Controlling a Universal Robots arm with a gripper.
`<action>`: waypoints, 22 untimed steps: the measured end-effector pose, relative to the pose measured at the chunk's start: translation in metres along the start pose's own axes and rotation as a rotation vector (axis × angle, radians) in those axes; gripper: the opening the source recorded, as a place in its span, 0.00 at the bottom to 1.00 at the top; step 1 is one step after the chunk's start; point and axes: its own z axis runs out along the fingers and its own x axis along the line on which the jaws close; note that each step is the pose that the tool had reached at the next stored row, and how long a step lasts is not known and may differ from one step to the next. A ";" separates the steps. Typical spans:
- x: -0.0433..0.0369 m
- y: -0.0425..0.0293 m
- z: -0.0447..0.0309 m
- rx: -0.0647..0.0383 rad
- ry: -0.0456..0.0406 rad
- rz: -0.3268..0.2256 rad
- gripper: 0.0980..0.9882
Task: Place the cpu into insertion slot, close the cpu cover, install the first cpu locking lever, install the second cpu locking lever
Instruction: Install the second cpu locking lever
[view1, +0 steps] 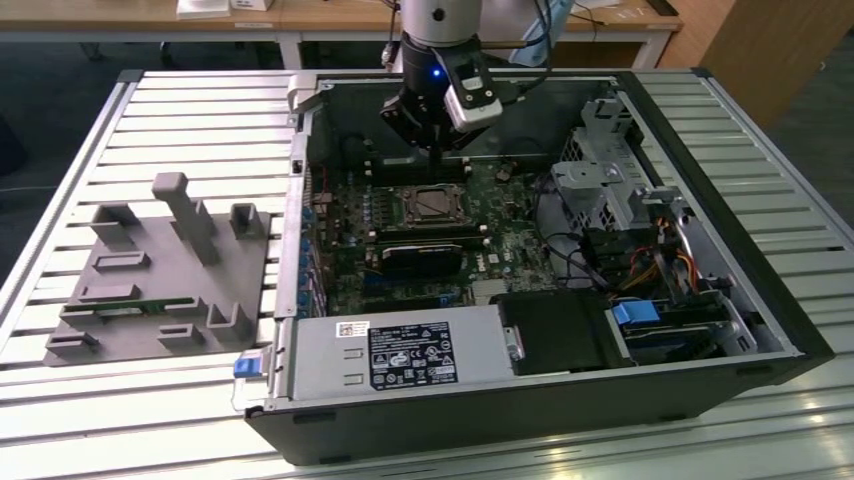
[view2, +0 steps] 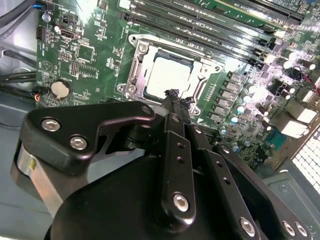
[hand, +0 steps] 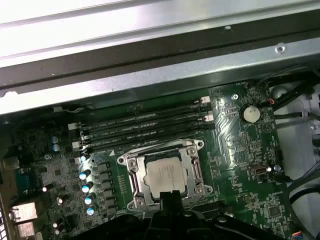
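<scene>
1. An open computer case (view1: 787, 330) lies on its side on a slatted metal counter (view1: 187, 110), with the green motherboard (view1: 350, 262) facing up inside it.
2. The cpu (hand: 164, 174) sits in the insertion slot (hand: 196, 172); its dull silver top shows through the square window of the cpu cover (hand: 138, 184), which lies flat over the socket in both wrist views.
3. In the exterior view the socket appears near the middle of the board, with a black heatsink block (view1: 416, 262) just beside it on the side nearer the power supply (view1: 387, 352).
4. The gripper (view2: 173, 93) hangs over the edge of the socket, its black fingers (view2: 176, 150) drawn together to a narrow tip with nothing between them.
5. That tip is at the rim of the cover's frame in the second wrist view; whether it touches the metal cannot be told.
6. Four long memory slots (hand: 145, 127) run alongside the socket, between it and the case's grey metal wall.
7. A round coin battery (hand: 250, 113) sits on the board, well apart from the socket.
8. On the counter at the exterior view's left stands a grey fixture (view1: 167, 275) with upright posts and shallow pockets, apart from the case.
</scene>
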 end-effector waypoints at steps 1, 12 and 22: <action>0.0000 0.0000 0.0000 -0.001 0.0002 0.000 0.00; -0.0007 -0.0030 0.0001 -0.003 0.0005 0.000 0.00; -0.0020 -0.0092 0.0005 -0.003 0.0005 0.000 0.00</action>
